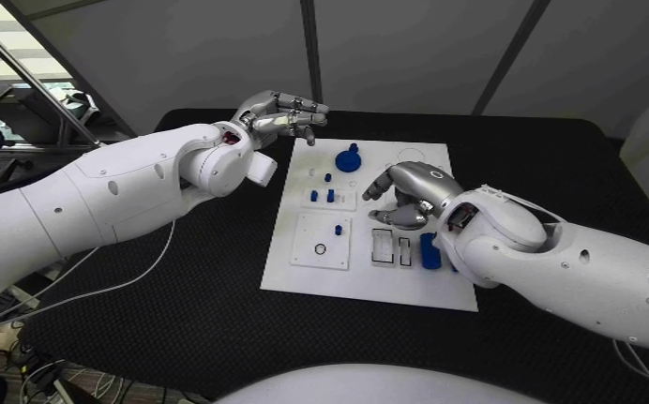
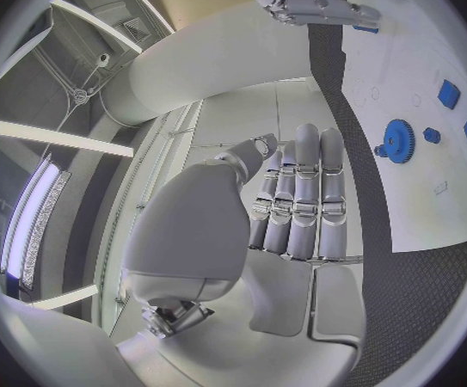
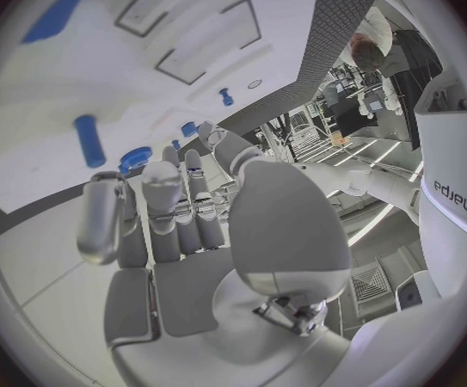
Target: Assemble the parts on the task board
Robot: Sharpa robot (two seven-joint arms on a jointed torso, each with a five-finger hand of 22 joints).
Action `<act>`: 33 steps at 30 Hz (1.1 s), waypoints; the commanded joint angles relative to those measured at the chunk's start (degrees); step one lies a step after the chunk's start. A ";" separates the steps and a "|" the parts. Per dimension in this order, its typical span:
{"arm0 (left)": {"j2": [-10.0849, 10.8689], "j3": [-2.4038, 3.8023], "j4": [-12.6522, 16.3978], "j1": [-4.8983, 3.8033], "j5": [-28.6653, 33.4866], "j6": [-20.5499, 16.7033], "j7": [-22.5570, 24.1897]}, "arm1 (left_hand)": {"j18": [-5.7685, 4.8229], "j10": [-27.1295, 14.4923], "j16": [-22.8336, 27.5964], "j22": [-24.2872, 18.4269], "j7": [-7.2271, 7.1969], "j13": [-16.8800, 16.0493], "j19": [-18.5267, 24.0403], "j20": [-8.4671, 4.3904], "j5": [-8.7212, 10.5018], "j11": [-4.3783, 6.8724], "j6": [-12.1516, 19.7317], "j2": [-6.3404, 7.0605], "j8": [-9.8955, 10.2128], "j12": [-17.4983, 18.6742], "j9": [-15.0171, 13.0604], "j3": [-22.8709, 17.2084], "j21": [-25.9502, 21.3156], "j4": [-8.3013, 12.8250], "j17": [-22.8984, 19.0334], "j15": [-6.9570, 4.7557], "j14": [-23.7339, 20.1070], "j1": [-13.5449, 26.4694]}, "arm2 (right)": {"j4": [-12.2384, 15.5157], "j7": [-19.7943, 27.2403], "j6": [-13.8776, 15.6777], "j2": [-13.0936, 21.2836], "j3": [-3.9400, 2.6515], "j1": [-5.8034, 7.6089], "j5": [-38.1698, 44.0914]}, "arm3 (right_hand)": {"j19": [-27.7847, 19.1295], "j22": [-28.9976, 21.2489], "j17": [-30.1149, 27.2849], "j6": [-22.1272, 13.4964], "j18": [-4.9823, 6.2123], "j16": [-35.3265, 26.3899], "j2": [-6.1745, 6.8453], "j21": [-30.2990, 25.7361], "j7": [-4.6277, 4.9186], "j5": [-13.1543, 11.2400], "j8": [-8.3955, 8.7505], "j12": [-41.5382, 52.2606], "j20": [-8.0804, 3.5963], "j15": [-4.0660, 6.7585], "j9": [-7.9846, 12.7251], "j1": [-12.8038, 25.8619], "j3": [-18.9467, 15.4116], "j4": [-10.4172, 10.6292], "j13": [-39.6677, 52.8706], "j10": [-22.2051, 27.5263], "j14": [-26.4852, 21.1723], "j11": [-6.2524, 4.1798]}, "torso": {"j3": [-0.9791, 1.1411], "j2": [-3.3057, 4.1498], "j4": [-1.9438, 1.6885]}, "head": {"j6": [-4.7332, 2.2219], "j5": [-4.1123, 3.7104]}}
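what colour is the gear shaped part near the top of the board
Blue. The gear shows best in the left wrist view, lying on the white task board.

One readable mark: a brand word on the robot's arm

In the right wrist view the word "sharpa" stands in dark letters on the white arm (image 3: 457, 199) at the circle's edge (it runs sideways and reads upside down as shown). The board (image 1: 419, 284) carries thin outlines and small marks in the head view, but none can be read as letters or numbers. The hands, the blue parts and the table bear no legible text.
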State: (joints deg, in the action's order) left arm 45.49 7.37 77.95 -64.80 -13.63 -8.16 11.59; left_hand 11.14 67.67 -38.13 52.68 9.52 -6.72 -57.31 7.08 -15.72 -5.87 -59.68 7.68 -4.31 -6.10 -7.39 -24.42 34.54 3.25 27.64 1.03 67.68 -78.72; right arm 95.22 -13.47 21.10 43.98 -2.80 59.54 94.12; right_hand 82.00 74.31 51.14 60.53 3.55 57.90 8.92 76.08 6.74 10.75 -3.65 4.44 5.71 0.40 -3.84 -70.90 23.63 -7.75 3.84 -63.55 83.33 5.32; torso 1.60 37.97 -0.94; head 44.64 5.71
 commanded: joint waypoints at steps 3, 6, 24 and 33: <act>-0.03 -0.06 -0.02 -0.10 0.29 0.76 0.07 | -0.75 -0.32 0.24 -0.07 0.45 -0.09 0.41 0.03 -0.07 -0.13 -0.01 -0.63 0.30 0.23 0.07 0.24 -0.34 0.22 -0.07 0.26 0.21 0.10 | -0.79 -2.95 -2.52 1.76 -1.18 0.86 -0.21 | -0.08 -0.38 -0.58 0.14 0.56 -0.30 0.96 -0.12 -0.30 -0.14 -0.02 0.13 0.10 -0.20 0.02 -0.38 -1.18 -0.10 -0.09 0.74 0.10 -0.30 | -0.02 0.01 0.14 | -0.65 -0.84; -0.07 -0.16 -0.07 -0.09 0.29 0.82 0.05 | -0.75 -0.32 0.24 -0.07 0.45 -0.09 0.41 0.03 -0.07 -0.13 -0.01 -0.63 0.30 0.23 0.07 0.24 -0.34 0.22 -0.07 0.26 0.21 0.10 | -1.53 -3.40 -4.04 2.38 -1.56 1.29 -0.05 | -1.02 -2.40 -1.33 -0.56 1.03 -0.65 1.32 -1.96 -0.85 -1.45 0.09 -0.26 0.28 -0.40 0.11 -1.01 -2.91 0.02 -0.24 2.40 0.00 0.01 | 0.01 0.06 0.06 | -0.84 -1.15; 0.08 -0.37 -0.01 -0.09 0.29 0.75 0.01 | -0.74 -0.39 0.44 -0.16 0.45 -0.16 0.43 0.08 -0.04 -0.14 0.01 -0.73 0.34 0.26 0.07 0.36 -0.48 0.12 -0.14 0.30 0.27 0.23 | -4.93 -4.68 -13.54 1.40 -1.92 1.76 0.93 | -0.70 -3.38 -0.76 -1.02 1.21 1.45 -0.66 -2.94 -1.10 -3.04 -0.08 2.11 0.59 -0.59 0.04 -5.50 -8.43 3.33 0.08 4.08 0.50 0.19 | -0.02 0.09 -0.01 | -0.76 -1.33; 0.12 -0.37 -0.08 -0.09 0.29 0.75 0.01 | -0.74 -0.39 0.44 -0.16 0.45 -0.16 0.43 0.08 -0.04 -0.14 0.01 -0.73 0.34 0.26 0.07 0.36 -0.48 0.12 -0.14 0.30 0.27 0.23 | -4.76 -3.13 -13.38 0.94 -1.91 1.76 0.26 | 1.41 0.79 2.55 0.86 0.21 5.33 -2.39 0.87 -0.10 -2.72 -0.22 3.28 -0.49 0.68 -0.03 -4.55 -5.74 3.77 -0.04 -2.36 1.38 -1.36 | 0.04 0.10 0.03 | -0.64 -1.24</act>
State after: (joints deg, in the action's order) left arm 45.59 6.96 77.85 -64.79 -13.62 -7.87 11.40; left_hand 11.14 67.67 -37.90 52.57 9.52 -6.82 -57.31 7.08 -15.72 -5.87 -59.68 7.37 -4.31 -6.10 -7.39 -24.42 34.09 3.25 27.55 1.03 67.68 -78.41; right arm 90.28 -17.65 8.60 44.99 -4.67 61.19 94.47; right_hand 83.06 74.80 53.54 60.98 4.46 63.07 7.03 76.78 6.75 7.83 -3.65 7.54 5.09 0.83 -3.78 -75.37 17.71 -3.96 3.88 -65.63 83.95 4.03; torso 1.60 38.07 -0.98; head 43.99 4.45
